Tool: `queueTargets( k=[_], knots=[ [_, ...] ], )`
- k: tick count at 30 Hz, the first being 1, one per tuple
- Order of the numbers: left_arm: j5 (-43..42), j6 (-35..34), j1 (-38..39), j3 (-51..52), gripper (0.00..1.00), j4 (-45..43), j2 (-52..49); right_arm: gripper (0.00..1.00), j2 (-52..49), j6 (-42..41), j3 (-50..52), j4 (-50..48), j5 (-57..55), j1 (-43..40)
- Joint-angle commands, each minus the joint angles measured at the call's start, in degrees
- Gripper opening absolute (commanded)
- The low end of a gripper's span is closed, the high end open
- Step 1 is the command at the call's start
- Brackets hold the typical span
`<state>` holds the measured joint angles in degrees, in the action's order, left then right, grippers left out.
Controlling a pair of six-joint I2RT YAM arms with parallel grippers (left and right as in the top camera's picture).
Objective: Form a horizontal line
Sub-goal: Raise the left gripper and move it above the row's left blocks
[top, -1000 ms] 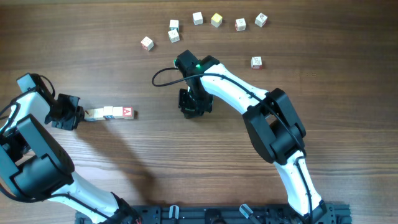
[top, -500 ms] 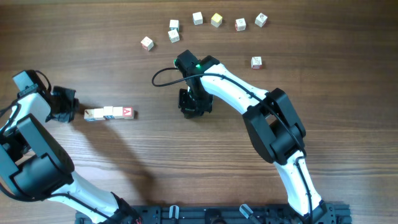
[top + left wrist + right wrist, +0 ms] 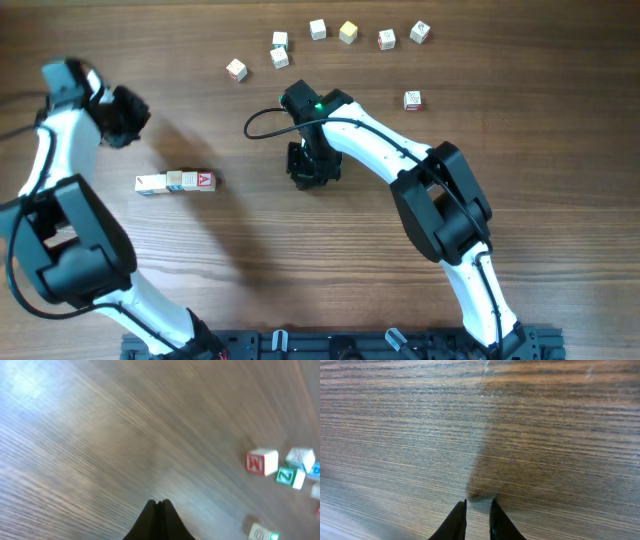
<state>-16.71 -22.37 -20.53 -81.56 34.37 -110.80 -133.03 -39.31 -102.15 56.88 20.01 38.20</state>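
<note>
The horizontal line [image 3: 175,182] is a short row of whitish letter cubes lying left to right, with a red "A" [image 3: 204,181] on its right end cube. My left gripper [image 3: 127,115] is raised above and to the left of the row, well clear of it. In the blurred left wrist view it [image 3: 159,503] is shut and empty over bare wood. My right gripper [image 3: 312,172] rests at the table's middle. In the right wrist view it [image 3: 479,502] has its jaws a narrow gap apart with nothing between them.
Several single cubes lie scattered along the far side, from one [image 3: 236,69] at the left past a yellowish one [image 3: 348,32] to one [image 3: 420,32] at the right, with a lone cube [image 3: 412,100] nearer. The left wrist view shows a red "M" cube [image 3: 261,461] and a green cube [image 3: 286,476].
My left gripper has pulled away from the row's left end and swung up and to the right. The row and the right arm have not moved.
</note>
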Motion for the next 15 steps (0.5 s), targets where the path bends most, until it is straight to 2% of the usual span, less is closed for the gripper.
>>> queueTargets(
  k=[1,6,15],
  knots=[
    [7.63,9.68,4.24,-4.31,0.04,3.04,-0.22,0.18,-2.93,1.86,1.68,-0.85,-7.06,-0.13],
    [17.40,10.23,8.70,-4.31,0.04,6.67,-1.62,0.18,-2.93,1.84,1.68,-0.83,-7.08,-0.13],
    [17.66,9.29,10.14,-4.26,0.04,11.82,-4.35,0.18,-2.93,1.68,1.68,-0.90,-7.06,-0.13]
  ],
)
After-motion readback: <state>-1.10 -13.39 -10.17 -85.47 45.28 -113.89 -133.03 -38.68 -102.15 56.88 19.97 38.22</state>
